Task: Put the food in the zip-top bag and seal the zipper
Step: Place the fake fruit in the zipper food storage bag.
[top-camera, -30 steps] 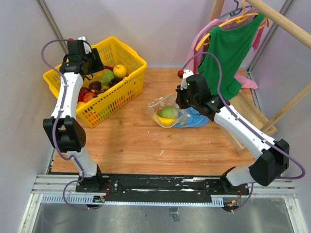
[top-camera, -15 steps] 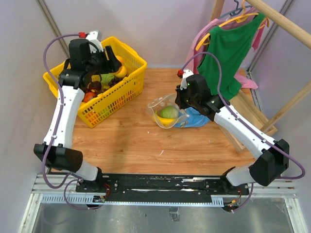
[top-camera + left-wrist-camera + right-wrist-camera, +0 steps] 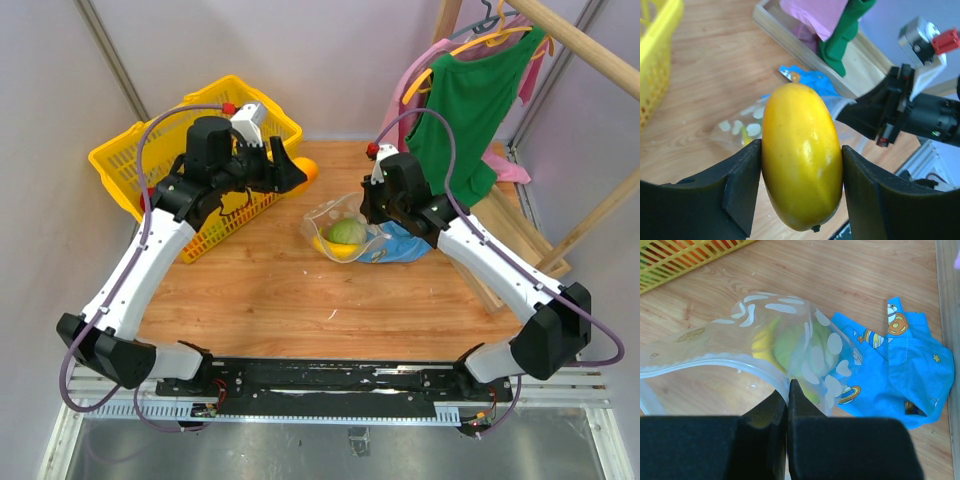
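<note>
**Fruit in One Claw, Bag in the Other**

The left gripper [image 3: 801, 150] is squeezing a yellow-orange fruit [image 3: 801, 180] between its two black fingers. One finger is pressing on each side of the fruit. The fruit is standing tall in the grip and is sticking out past the fingertips. The gripper is holding it up in the air above the wooden table [image 3: 300, 300]. The yellow basket [image 3: 130, 160] is sitting behind this gripper and off to its left side.

Ahead of the left gripper, past the fruit and lower down, the zip-top bag [image 3: 345, 215] is lying on the table. A green cabbage [image 3: 348, 232] and a yellow banana [image 3: 335, 250] are sitting inside it.

The right gripper [image 3: 788, 385] is clamped tight, pinching the edge of the bag's mouth. The pale zipper [image 3: 715, 362] is curving away from its fingertips to its left, so the mouth is gaping open. The cabbage and banana are resting just in front of those fingertips. A blue cloth [image 3: 890, 370] is lying to the right gripper's right, partly under the bag.
</note>
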Robot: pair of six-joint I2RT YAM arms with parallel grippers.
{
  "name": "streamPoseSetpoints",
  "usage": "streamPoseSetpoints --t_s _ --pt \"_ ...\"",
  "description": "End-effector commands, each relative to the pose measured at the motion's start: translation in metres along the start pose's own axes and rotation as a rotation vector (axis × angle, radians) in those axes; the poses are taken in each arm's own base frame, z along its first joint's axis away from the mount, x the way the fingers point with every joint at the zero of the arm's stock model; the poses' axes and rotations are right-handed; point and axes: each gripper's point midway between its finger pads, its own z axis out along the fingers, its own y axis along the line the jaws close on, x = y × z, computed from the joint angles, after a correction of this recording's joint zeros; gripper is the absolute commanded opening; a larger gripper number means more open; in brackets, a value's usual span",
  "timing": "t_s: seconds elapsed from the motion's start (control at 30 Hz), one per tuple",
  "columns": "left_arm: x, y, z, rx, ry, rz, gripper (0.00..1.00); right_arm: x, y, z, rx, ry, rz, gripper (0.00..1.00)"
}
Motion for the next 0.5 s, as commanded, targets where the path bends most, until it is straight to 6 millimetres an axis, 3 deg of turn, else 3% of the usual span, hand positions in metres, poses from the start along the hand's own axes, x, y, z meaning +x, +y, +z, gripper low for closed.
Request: streamPoseSetpoints --t_s 0.0,0.23,0.47 --pt "-0.008 -0.030 -0.016 0.101 -0.068 -0.050 0.05 -0.014 -0.014 0.000 0.077 -0.027 0.068 0.01" --pt "0.010 -0.053 -0.025 0.200 -0.048 -0.119 0.04 -0.023 -0.018 0.002 0.119 -0.043 0.133 0.01" --pt "0.037 -0.069 -0.019 0.245 0.029 -0.179 0.04 -0.035 -0.010 0.004 0.088 -0.073 0.180 0.01"
